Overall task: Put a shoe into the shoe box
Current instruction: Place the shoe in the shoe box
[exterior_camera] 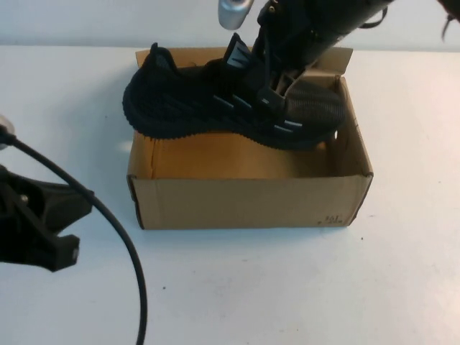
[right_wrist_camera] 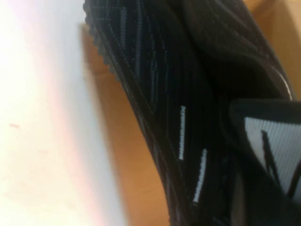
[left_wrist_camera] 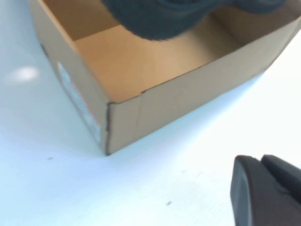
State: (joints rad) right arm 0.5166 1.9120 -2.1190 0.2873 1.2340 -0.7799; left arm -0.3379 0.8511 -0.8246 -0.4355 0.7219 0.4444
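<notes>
We see the right gripper (exterior_camera: 277,75) shut tight on the black knit shoe (exterior_camera: 223,100), held over the open brown cardboard shoe box (exterior_camera: 248,201). The heel hangs past the left wall, so we think it could catch there. Our left gripper (exterior_camera: 39,230), fingers hard to tell, waits near a black cable (exterior_camera: 115,223) above the white table (exterior_camera: 287,287), blocking nothing

The brown corrugated cardboard shoe box (exterior_camera: 248,201) sat open on the white table (exterior_camera: 402,287), toward its far middle. The black mesh-knit sneaker (exterior_camera: 215,100) hung over the box's far half, its left end past the box's left wall. The right gripper (exterior_camera: 277,83) held it from above. The left gripper (exterior_camera: 39,226) hovered left of the box, nearer the robot.
</notes>
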